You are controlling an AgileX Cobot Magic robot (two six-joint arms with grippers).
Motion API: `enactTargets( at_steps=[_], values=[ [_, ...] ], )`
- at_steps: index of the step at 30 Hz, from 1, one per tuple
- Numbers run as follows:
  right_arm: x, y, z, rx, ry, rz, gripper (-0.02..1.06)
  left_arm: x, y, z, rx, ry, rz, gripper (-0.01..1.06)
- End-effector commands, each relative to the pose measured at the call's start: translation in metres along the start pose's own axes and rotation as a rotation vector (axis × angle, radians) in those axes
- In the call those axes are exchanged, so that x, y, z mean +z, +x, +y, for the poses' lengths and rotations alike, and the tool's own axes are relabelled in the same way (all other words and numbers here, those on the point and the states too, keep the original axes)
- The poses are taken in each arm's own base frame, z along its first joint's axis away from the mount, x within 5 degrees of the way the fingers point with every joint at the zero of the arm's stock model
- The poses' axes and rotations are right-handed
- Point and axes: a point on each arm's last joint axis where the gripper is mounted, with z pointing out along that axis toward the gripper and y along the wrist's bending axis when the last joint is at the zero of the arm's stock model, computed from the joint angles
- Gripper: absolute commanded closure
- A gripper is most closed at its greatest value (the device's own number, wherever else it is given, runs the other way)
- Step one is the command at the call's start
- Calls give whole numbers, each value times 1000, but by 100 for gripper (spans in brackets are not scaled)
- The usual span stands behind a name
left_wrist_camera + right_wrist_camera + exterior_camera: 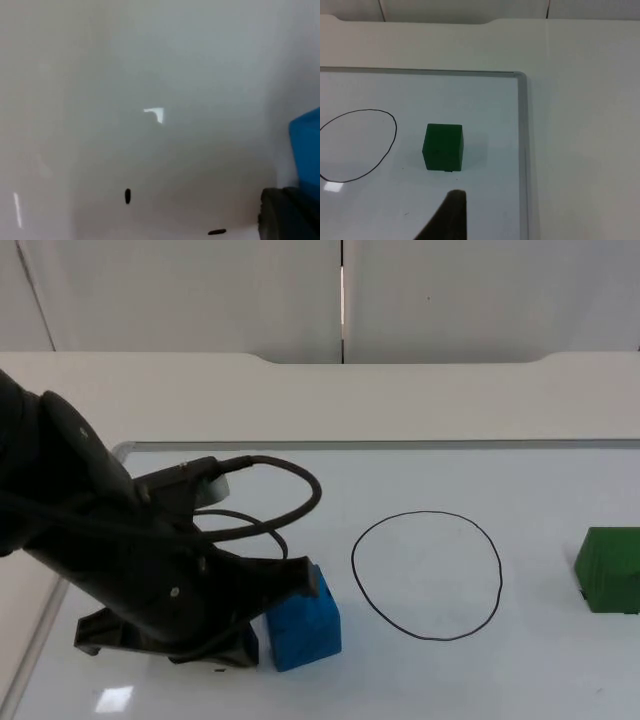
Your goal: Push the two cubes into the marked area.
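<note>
The left gripper (262,625) lies low against the blue cube (305,621), at eight o'clock outside the drawn circle (427,575); its fingers are shut. The green cube (610,568) sits at three o'clock, well apart from it.

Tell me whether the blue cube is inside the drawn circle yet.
Out. The blue cube sits on the whiteboard left of the black circle, a gap between them, with the left pincer against it.

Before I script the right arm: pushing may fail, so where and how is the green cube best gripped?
Grip the green cube across two opposite flat side faces, coming straight down from above. It sits upright on the whiteboard, apart from the drawn circle and the frame, so probably every side is free.
</note>
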Motion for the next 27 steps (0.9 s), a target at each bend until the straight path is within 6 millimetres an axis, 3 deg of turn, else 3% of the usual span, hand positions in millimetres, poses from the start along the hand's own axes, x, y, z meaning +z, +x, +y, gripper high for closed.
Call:
enactTargets(
  at_steps=[1,13,20,27],
  values=[
    [1,1,0,3,8,-2,-1,0,1,-2,-21,12,9,105],
    [1,1,0,3,8,-2,-1,0,3,-4,-48,25,26,105],
    [1,1,0,3,8,-2,-1,-4,-12,-20,-12,83,4,105],
    [1,1,0,3,8,-2,-1,-4,-8,-22,-17,111,59,105]
  ],
)
